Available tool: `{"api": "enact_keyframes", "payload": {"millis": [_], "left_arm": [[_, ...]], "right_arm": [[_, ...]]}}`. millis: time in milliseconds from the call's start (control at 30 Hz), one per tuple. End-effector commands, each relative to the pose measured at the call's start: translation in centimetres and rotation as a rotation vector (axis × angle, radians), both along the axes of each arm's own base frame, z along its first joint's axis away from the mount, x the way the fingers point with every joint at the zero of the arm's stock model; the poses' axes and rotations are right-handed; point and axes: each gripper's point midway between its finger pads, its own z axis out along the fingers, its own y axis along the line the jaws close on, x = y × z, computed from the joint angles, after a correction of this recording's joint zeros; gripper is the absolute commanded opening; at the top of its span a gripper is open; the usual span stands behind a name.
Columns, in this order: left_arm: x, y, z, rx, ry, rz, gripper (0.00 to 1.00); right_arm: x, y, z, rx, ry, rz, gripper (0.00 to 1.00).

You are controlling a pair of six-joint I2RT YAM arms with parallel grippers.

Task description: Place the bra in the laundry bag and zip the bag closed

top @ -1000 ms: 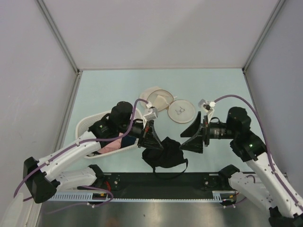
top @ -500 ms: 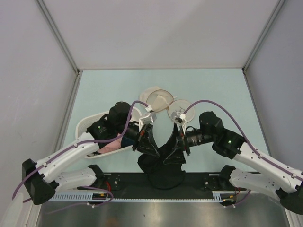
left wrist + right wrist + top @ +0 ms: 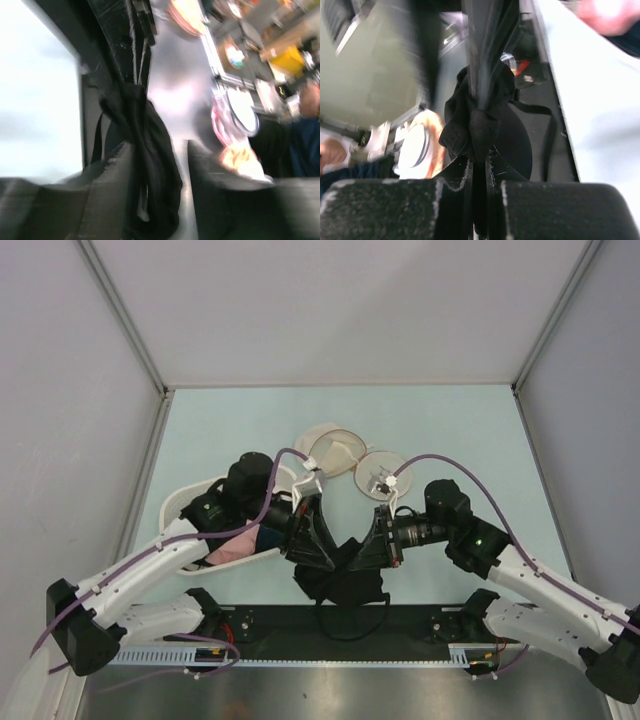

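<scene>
Pale green table (image 3: 470,440) carries a white basket (image 3: 180,502) at the left, holding pink cloth (image 3: 228,550). The cream bag (image 3: 340,452) lies open in two round halves at mid-table. The black bra (image 3: 345,582) is bunched at the near edge, apart from the bag, between both grippers. The right gripper (image 3: 479,167) is pinched tight on its fabric. The left gripper (image 3: 159,150) has its fingers apart with the bra between them; whether it grips, I cannot tell.
</scene>
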Motion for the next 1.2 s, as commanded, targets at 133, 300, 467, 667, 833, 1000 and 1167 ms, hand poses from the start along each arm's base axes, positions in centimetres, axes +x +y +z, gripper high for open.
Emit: {"api": "enact_keyframes", "payload": {"millis": [133,300,467,667,833,1000,1167], "left_arm": [[15.3,3.0,1.9,0.034,0.015,0.633,0.82],[24.1,2.9,0.7,0.15,0.009,0.904,0.6],[33.0,2.8,-2.5,0.294,-0.072,1.092,0.64],[39.2,3.3,-8.9,0.531,-0.145,1.15,0.69],[40.9,3.1,-12.1,0.596,-0.132,1.168,0.59],[40.8,2.4,-13.9,0.644,-0.149,1.151,0.6],[41.6,2.8,-15.0,0.749,-0.234,1.207,0.43]], "right_arm": [[8.0,-5.3,-1.6,-0.051,0.11,-0.397,0.0],[16.5,-10.8,-2.5,-0.129,0.2,-0.804,0.0],[22.0,-11.6,-1.2,-0.082,0.253,-0.888,0.0],[26.4,-11.9,-0.4,-0.069,0.3,-0.967,0.0],[28.8,-11.5,-0.8,-0.079,0.311,-1.004,0.0],[29.8,-11.1,-1.4,-0.104,0.296,-1.004,0.0],[29.9,-10.6,-1.9,-0.114,0.282,-0.988,0.0]]}}
